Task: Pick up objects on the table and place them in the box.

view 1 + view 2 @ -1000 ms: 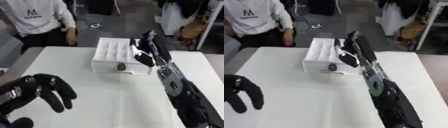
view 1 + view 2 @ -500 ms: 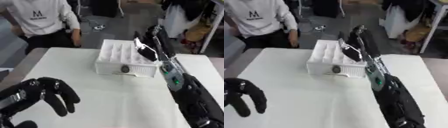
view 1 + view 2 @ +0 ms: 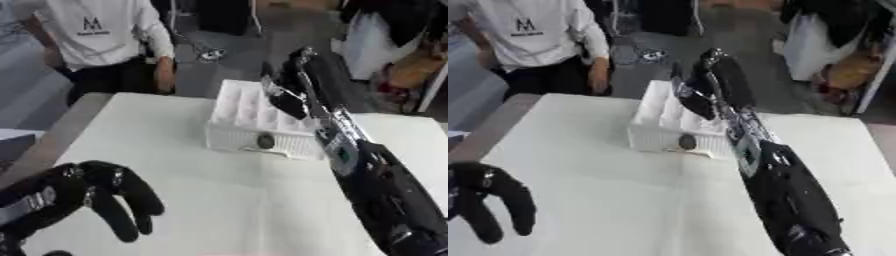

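A white box [image 3: 249, 112] divided into compartments stands at the far middle of the white table [image 3: 219, 200], with a dark round mark [image 3: 265, 141] on its front wall. My right arm reaches up along the right side, and my right hand [image 3: 293, 97] hovers over the box's right half. A small pale thing shows against that hand; I cannot make out what it is or whether it is held. My left hand [image 3: 96, 195] hangs open at the lower left above the table, fingers spread and holding nothing.
The table's left edge [image 3: 52, 145] runs diagonally, with a pale flat thing [image 3: 13, 140] just beyond it. Past the far edge lie floor, cables and stacked clutter [image 3: 411, 65].
The whole picture has shifted, so the camera has moved. My right hand stays over the box and my left hand stays open at the lower left.
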Action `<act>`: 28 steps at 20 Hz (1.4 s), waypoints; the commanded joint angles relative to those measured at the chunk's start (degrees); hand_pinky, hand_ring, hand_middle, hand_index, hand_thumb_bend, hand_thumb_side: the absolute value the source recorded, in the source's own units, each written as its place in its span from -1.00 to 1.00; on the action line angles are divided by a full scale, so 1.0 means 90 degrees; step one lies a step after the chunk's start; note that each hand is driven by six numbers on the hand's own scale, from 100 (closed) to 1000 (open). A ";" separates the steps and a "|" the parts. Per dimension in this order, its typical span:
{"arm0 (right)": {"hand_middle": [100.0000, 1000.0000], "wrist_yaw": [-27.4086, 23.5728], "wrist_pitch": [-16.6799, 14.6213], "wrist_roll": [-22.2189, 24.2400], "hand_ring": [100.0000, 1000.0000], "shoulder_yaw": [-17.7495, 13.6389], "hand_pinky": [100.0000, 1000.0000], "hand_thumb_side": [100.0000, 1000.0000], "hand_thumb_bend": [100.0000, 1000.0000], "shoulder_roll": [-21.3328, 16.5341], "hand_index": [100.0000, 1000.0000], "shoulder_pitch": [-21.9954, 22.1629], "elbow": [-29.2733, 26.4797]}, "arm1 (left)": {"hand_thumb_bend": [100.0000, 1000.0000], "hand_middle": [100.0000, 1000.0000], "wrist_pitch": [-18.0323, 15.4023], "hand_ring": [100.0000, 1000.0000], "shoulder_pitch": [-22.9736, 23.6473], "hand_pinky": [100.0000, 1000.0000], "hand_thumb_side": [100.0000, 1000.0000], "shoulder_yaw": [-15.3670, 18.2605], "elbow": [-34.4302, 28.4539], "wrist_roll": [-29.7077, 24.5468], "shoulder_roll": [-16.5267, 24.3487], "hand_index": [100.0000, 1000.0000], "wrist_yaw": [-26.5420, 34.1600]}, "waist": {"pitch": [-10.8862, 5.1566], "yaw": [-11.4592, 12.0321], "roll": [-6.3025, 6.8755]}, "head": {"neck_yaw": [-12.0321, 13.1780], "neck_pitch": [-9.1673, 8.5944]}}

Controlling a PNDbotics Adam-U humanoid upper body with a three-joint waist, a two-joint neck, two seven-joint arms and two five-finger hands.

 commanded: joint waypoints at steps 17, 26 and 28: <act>-1.00 0.1413 0.0678 -0.0639 -1.00 -0.0518 -1.00 0.25 -1.00 -0.0475 -1.00 -0.0803 0.0774 | -0.11 0.43 -0.0224 0.01 -0.0191 0.00 0.38 -0.0064 -0.0098 -0.0464 0.0194 0.38 0.0088 | 0.0019 0.0143 -0.0082 | -0.0323 -0.0469; -1.00 0.1691 0.0893 -0.0968 -1.00 -0.0703 -1.00 0.26 -1.00 -0.0572 -1.00 -0.0947 0.0948 | -0.12 0.43 -0.0201 0.00 -0.0286 -0.01 0.38 -0.0109 -0.0098 -0.0553 0.0207 0.38 0.0084 | 0.0182 0.0238 -0.0185 | -0.0380 -0.0641; -1.00 0.1714 0.0939 -0.1000 -1.00 -0.0724 -1.00 0.26 -1.00 -0.0604 -1.00 -0.0978 0.0973 | -0.12 0.42 -0.0187 0.00 -0.0298 -0.01 0.38 -0.0118 -0.0098 -0.0571 0.0200 0.38 0.0087 | 0.0213 0.0244 -0.0208 | -0.0363 -0.0682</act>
